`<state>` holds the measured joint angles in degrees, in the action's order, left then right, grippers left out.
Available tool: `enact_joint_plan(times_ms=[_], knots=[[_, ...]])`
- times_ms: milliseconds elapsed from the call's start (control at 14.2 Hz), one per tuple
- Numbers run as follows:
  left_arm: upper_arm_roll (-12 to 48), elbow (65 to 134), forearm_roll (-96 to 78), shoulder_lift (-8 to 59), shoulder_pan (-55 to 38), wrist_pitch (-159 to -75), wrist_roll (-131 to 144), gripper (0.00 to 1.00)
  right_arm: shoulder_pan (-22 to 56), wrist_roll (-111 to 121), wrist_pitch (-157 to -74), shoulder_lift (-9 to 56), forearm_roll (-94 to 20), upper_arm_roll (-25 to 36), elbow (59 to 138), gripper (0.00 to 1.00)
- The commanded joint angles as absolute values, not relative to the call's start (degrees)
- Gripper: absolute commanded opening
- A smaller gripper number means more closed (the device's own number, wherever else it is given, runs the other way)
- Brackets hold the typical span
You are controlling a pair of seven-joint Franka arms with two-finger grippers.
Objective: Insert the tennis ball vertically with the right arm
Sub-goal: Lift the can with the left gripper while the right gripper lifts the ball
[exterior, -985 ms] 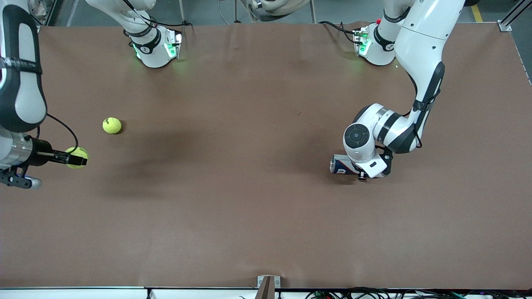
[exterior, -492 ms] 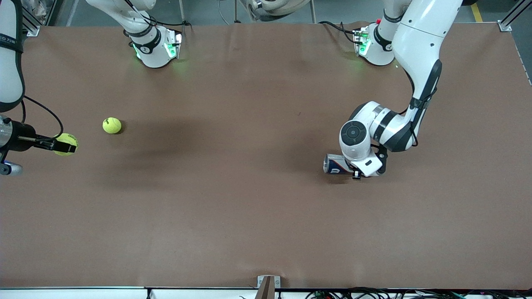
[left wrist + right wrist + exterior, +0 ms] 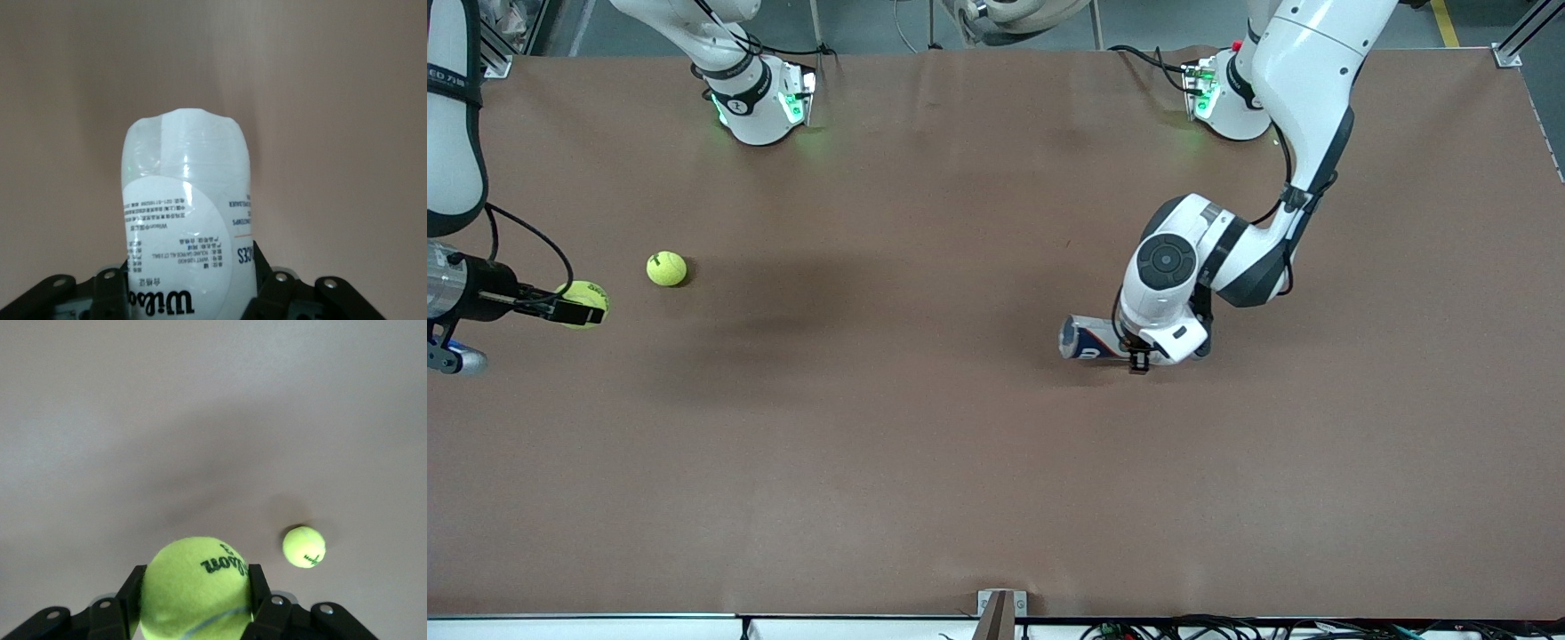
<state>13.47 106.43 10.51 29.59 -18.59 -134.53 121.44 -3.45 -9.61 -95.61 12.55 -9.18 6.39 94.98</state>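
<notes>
My right gripper (image 3: pixel 580 307) is shut on a yellow-green tennis ball (image 3: pixel 585 298) and holds it up over the table at the right arm's end; the right wrist view shows the ball (image 3: pixel 195 588) between the fingers (image 3: pixel 258 588). A second tennis ball (image 3: pixel 666 268) lies on the table beside it, also in the right wrist view (image 3: pixel 304 547). My left gripper (image 3: pixel 1138 348) is shut on a clear Wilson tennis-ball can (image 3: pixel 1083 340), held lying sideways over the table's middle part; the can (image 3: pixel 185 227) shows in the lower middle of the left wrist view.
The brown table (image 3: pixel 925 462) is bare around the left arm. The two arm bases (image 3: pixel 756 102) stand at the table's edge farthest from the front camera. A small bracket (image 3: pixel 1000 604) sits at the table's nearest edge.
My left gripper has carried the can toward the table's middle. My right gripper lifted the ball away toward the table's end, then came back slightly.
</notes>
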Motion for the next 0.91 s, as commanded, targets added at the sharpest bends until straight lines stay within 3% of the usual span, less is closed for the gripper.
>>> enact_joint_plan(times_ms=[0,492,844], knots=[[15.38,106.35,3.63,29.00,-18.28,-138.24,118.23,0.60,-0.45,-15.98,-95.18,10.46,-10.20,6.24,96.07,0.04],[17.58,105.38,-19.12,29.27,-18.81,-145.01,100.65,0.60,5.35,-24.68,-97.73,10.81,-15.10,6.24,95.98,0.04],[21.18,105.21,-38.45,29.44,-18.81,-155.99,93.09,0.60,13.07,-36.88,-100.18,10.55,-18.72,6.24,95.80,0.04]])
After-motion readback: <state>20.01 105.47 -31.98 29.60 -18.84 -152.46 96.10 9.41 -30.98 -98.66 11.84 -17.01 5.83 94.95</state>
